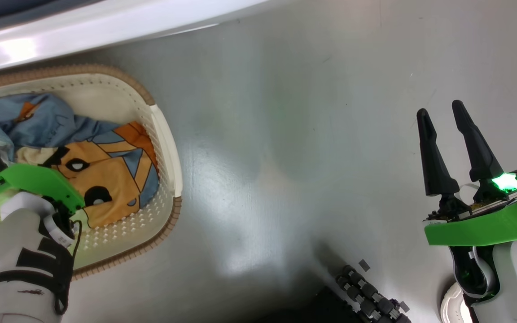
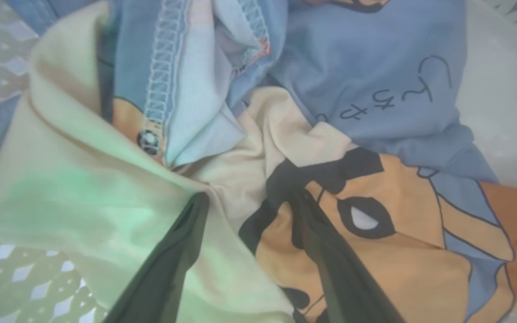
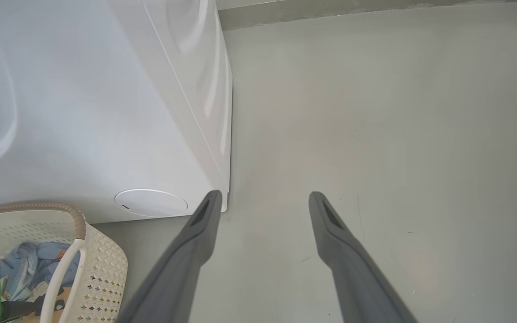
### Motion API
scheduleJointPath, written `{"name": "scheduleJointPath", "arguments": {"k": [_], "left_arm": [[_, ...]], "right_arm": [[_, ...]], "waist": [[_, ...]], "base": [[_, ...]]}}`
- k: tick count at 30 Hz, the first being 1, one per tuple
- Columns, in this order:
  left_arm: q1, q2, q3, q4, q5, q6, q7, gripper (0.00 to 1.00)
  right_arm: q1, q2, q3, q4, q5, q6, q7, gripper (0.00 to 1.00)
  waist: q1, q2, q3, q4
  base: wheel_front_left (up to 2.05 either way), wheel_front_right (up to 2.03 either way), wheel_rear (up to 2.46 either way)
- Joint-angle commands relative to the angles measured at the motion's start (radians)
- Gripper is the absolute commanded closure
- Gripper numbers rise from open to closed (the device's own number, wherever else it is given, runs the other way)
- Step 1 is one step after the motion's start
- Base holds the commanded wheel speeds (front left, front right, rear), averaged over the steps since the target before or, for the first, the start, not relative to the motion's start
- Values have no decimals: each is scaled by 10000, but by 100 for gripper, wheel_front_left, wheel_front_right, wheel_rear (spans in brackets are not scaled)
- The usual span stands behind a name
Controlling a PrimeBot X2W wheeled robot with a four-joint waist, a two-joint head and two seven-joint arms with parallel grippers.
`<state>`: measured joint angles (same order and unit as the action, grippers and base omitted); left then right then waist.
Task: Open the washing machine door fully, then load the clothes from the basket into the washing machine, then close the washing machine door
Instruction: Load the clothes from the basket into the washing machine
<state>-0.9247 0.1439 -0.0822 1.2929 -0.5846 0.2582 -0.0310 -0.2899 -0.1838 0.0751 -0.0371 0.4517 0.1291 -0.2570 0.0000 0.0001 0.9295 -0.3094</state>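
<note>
While both jaws stand wide, crumpled blue, cream and orange clothes [image 1: 106,166] lie in the perforated cream basket [image 1: 168,148].

Glossy grey floor [image 1: 285,134], cream basket [image 1: 168,148] standing on it, just beside the white washing machine [image 3: 83,112]

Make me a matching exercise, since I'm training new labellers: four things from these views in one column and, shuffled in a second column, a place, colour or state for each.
Column 1
1. left gripper
2. right gripper
3. basket
4. washing machine

Column 2
A. white, standing next to the basket
B. open, above bare floor
C. open, fingers down among the clothes
D. cream with a brown rim, holding the clothes

Pairs: 1-C, 2-B, 3-D, 4-A
</note>
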Motion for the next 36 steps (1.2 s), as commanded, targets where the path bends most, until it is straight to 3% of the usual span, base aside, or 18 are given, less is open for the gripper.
{"name": "scheduleJointPath", "arguments": {"k": [1,6,8,11,12,15,17,18,25,36], "left_arm": [[254,315,124,-22,73,51,-75,0],[240,305,-43,-22,147,76,-61,0],[228,294,-113,-22,184,92,-50,5],[193,253,-193,-22,214,96,-72,25],[178,243,-227,-22,231,91,-85,53],[150,220,-366,-22,317,67,-101,72],[120,211,-448,-22,369,48,-183,94],[112,203,-483,-22,387,36,-207,100],[269,100,-483,-21,272,-66,-511,100],[1126,-227,-388,-21,-21,-442,-1331,100]], "right_arm": [[142,-94,140,-202,132,16,-48,0],[80,-92,97,-191,167,16,-48,0],[65,-97,63,-199,165,16,-48,0],[52,-107,5,-215,158,16,-48,0],[48,-109,-8,-219,156,16,-48,0],[41,-121,-18,-225,152,16,-48,0],[36,-124,-15,-234,146,16,-48,0],[33,-128,-18,-236,146,16,-48,0],[4,-83,-4,-129,145,16,-48,0],[143,32,92,8,90,16,-48,0]], "waist": [[0,-1,52,-19],[0,-1,176,-70],[0,-1,210,-82],[0,-1,247,-77],[0,-1,254,-74],[0,-1,257,-62],[0,-1,256,-52],[0,-1,254,-46],[0,-1,-56,32],[0,-1,-1404,362]], "base": [[0,0,0],[0,0,0],[0,0,0],[0,0,0],[0,0,0],[0,0,0],[0,0,0],[0,0,0],[0,0,0],[0,0,0]]}}
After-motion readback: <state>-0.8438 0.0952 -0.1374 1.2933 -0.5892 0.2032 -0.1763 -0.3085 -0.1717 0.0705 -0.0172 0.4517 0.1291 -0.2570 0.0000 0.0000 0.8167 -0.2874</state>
